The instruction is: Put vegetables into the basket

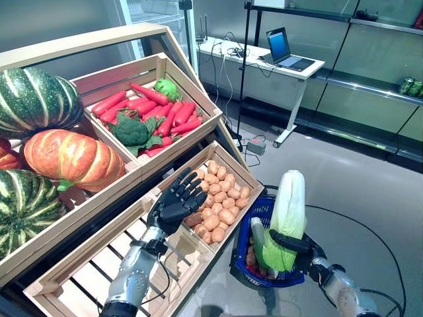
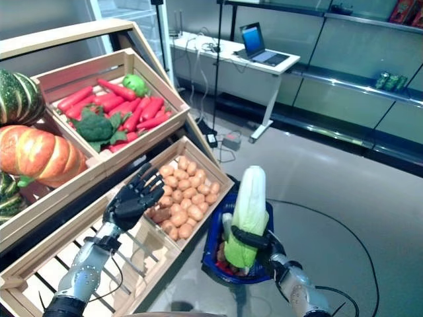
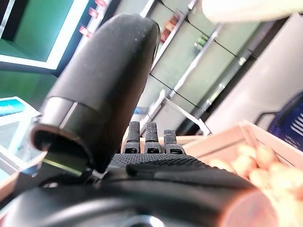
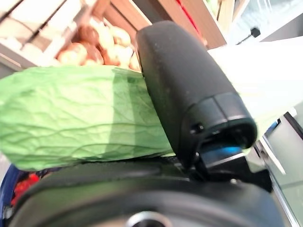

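The right hand (image 1: 295, 244) is clamped round a napa cabbage (image 1: 288, 218), thumb and fingers wrapped about its green lower half, as is confirmed in the right wrist view, where the thumb lies across the leaf. The cabbage is held upright, white end up, directly over the blue basket (image 1: 256, 210) that stands on the floor just beside the lower crate's outer corner. Its green end is seen at or just inside the basket's rim; whether it touches the contents cannot be told. Some vegetables, red ones and a pale green one, are already lying in the basket.

The step in hand is judged to be the lowering and release of the cabbage. It would be done well if the cabbage were kept upright as it is lowered into the basket. The fingers should be opened only once its weight is borne by the basket.

The left hand (image 1: 176, 201) is held with fingers apart and straight, empty, above the lower crate at the edge of the potatoes (image 1: 221, 193). In the upper crate, carrots (image 1: 165, 109) and broccoli (image 1: 134, 129) are left, with pumpkins (image 1: 69, 158) at the shelf's left end.
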Motion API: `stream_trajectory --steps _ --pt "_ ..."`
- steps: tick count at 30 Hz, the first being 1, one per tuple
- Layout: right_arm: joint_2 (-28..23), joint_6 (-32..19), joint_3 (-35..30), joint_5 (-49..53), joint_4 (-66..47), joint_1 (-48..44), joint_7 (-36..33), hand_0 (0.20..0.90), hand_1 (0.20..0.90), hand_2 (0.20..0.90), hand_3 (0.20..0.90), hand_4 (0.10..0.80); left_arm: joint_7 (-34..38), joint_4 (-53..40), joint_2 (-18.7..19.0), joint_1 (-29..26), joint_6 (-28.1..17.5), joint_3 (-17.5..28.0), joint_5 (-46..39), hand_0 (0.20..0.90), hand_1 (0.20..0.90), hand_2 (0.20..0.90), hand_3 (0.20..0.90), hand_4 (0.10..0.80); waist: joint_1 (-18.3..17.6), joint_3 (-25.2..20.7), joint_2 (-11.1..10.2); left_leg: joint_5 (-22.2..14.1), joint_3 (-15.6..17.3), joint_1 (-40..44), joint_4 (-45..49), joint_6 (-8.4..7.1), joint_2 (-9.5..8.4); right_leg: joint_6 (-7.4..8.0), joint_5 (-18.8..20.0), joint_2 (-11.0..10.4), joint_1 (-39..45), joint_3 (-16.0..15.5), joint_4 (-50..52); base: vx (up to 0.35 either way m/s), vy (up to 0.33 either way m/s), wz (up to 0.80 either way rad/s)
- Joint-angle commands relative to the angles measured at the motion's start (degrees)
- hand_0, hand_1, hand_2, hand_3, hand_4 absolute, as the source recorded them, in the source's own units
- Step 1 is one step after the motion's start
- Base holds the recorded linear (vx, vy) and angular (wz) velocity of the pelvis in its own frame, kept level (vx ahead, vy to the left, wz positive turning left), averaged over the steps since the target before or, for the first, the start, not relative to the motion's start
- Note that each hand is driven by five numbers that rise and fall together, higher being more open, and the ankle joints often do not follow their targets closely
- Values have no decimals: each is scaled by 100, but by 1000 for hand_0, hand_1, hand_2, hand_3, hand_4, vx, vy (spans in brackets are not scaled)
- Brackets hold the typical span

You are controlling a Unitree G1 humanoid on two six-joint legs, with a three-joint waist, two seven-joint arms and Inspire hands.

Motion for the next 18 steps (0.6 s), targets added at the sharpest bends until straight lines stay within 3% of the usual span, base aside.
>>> stream_trajectory --steps 1,9,14,18 --pt "-37 -916 -568 659 183 -953 -188 300 300 300 300 400 -127 -18 -17 -651 -374 22 25 900 900 900 900 800 -87 126 4 -448 -62 -63 7 173 -125 -317 -200 160 13 -182 7 5 -59 1" --pt "-199 -1242 -718 442 1806 -1812 -987 300 300 300 300 400 141 325 -21 -832 -275 -410 75 900 900 900 900 800 209 328 88 -349 -246 -236 7 164 -118 -394 -244 155 -73 -354 103 2 -86 9" --pt "-784 -1324 -705 724 2821 -3315 -1638 300 300 300 300 400 689 671 275 -1595 -804 -784 87 900 900 900 900 800 336 1235 302 -690 -499 -1610 1652 65 90 -561 -692 -113 -1160 -565 1468 -289 -72 20" --pt "-1239 -1370 -763 788 3096 -3784 -1722 300 300 300 300 400 879 607 451 -1691 -892 -854 -80 900 900 900 900 800 320 1739 476 -930 -477 -2424 2693 21 235 -673 -968 -343 -1862 -721 2418 -256 -17 27"
